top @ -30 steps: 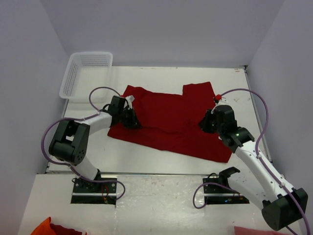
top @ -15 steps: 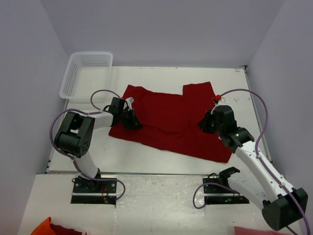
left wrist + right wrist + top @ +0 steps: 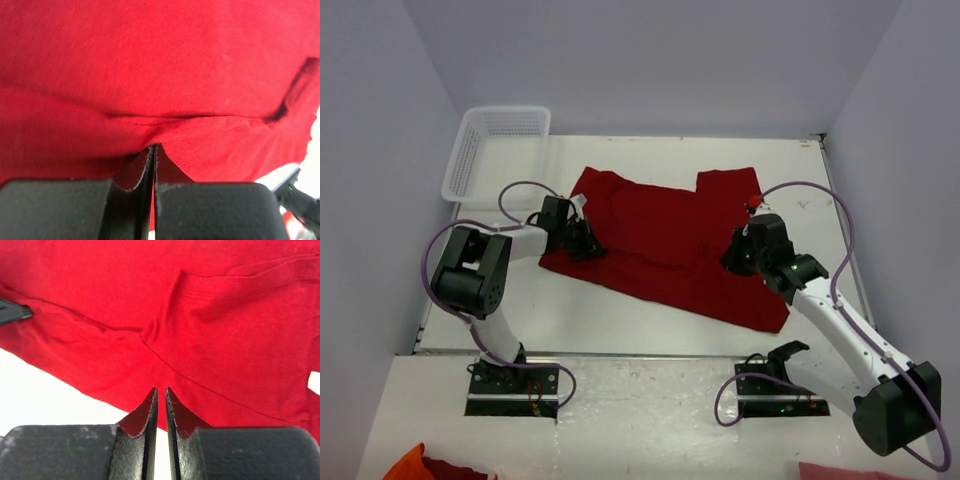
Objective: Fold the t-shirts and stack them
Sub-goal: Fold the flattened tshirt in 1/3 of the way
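Our left gripper (image 3: 154, 148) pinches the shirt (image 3: 660, 240) tight, right at its tip. Our right gripper (image 3: 160, 390) is closed too, but empty above the other side. We hold one side to pull it flat, we think.

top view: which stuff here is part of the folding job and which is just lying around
Part of the job:
red t-shirt, spread flat
left gripper, shut on its left edge
right gripper, shut above its right side

Lying about:
white mesh basket, far left corner
orange and red cloth, near left, off the table
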### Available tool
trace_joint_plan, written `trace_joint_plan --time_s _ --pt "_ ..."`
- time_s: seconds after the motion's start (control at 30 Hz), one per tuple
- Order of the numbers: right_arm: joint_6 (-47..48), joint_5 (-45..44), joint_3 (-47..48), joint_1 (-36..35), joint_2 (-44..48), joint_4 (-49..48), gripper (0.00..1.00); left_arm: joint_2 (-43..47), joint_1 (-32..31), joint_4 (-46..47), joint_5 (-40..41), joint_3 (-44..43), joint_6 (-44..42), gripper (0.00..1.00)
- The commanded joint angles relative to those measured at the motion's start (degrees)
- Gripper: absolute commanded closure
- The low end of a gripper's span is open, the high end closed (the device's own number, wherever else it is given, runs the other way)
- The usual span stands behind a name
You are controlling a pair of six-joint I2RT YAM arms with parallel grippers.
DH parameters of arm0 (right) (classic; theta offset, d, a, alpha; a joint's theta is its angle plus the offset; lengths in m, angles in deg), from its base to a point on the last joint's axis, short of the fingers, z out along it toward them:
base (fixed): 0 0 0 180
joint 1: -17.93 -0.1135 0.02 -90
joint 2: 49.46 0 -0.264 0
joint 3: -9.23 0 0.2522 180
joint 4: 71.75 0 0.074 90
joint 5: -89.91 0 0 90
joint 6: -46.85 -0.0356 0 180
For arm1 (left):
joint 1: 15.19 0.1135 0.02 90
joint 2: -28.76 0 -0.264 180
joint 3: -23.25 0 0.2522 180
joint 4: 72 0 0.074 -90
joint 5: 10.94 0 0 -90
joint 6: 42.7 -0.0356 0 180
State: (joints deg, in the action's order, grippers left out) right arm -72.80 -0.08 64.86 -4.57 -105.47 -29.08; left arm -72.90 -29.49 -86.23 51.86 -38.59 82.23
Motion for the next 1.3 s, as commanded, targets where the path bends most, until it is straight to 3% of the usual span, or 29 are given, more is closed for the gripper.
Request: trace_joint_plan --time_s 0.0,0.4,0.6,0.67,0.7,1.27 --pt "0.91 0.69 2.52 -0.35 -0.5 -1.22 0.88 2.0 0.86 -11.03 13.66 -0.88 -3.65 1.0" --pt "-0.58 -1.4 7.52 -0.53 -8.93 0.7 0.84 9.81 -0.63 -13.24 17.53 2.37 -1.89 1.0" --pt "-2.86 -4.05 15.6 -0.53 -21.06 6.33 0.68 17.19 -2.65 -17.45 27.88 -0.09 -2.15 1.0" --pt "-3.22 -3.09 17.1 -0.61 -24.67 6.69 0.76 17.73 -2.92 -17.99 29.92 -1.05 -2.42 1.0" --pt "-3.66 -2.65 17.19 -0.53 -25.55 6.52 1.0 17.82 -2.92 -18.34 30.88 -1.32 -2.59 1.0" --pt "-5.15 -0.36 13.06 -1.58 -30.29 2.3 1.0 9.12 -2.75 -16.93 33.0 -3.16 -3.21 1.0"
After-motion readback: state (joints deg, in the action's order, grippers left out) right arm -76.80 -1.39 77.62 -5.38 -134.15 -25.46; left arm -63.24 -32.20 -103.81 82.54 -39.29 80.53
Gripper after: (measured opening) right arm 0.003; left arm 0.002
